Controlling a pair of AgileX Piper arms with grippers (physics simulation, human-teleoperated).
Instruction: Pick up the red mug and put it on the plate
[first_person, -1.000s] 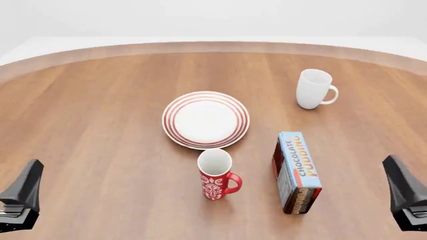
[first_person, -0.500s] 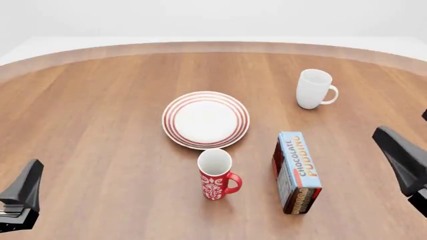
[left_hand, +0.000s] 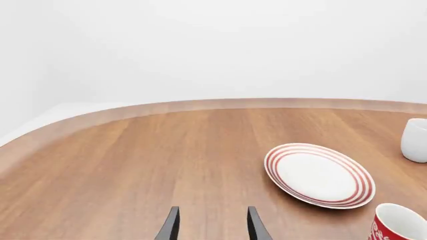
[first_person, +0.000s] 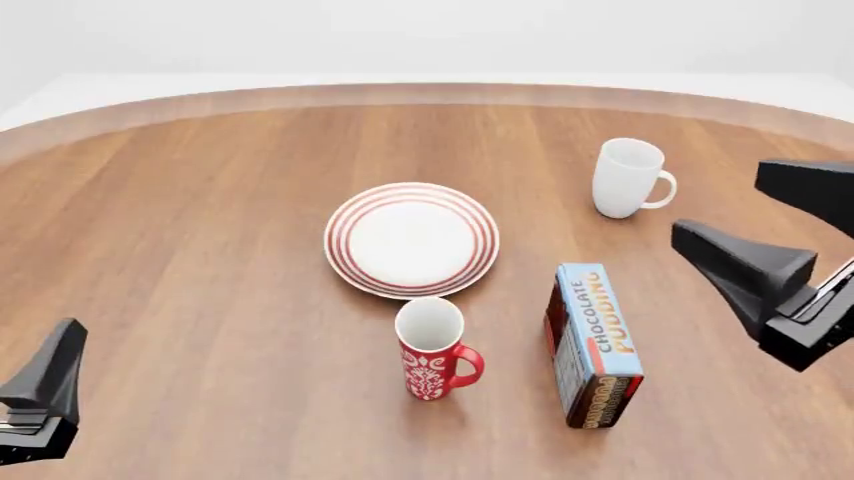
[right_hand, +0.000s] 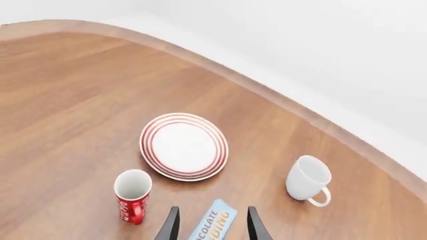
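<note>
The red mug (first_person: 434, 352) stands upright on the table just in front of the plate (first_person: 411, 240), its handle to the right. Both also show in the right wrist view, the red mug (right_hand: 132, 195) beside the plate (right_hand: 183, 146), and in the left wrist view as the plate (left_hand: 319, 175) and a cut-off red mug (left_hand: 399, 226). My right gripper (first_person: 717, 202) hangs open above the table's right side, well right of the mug and holding nothing. At the near left corner my left gripper (first_person: 60, 350) stays far from the mug; its fingers (left_hand: 170, 226) stand apart and empty.
A plain white mug (first_person: 627, 178) stands at the back right, close to my right gripper. A blue chocolate pudding box (first_person: 594, 343) stands on edge right of the red mug, between it and the right gripper. The wooden table's curved far edge (first_person: 427, 92) runs across the back.
My right gripper has risen and swung in from the right edge towards the table's middle, now near the white mug. The left gripper and all objects have not moved.
</note>
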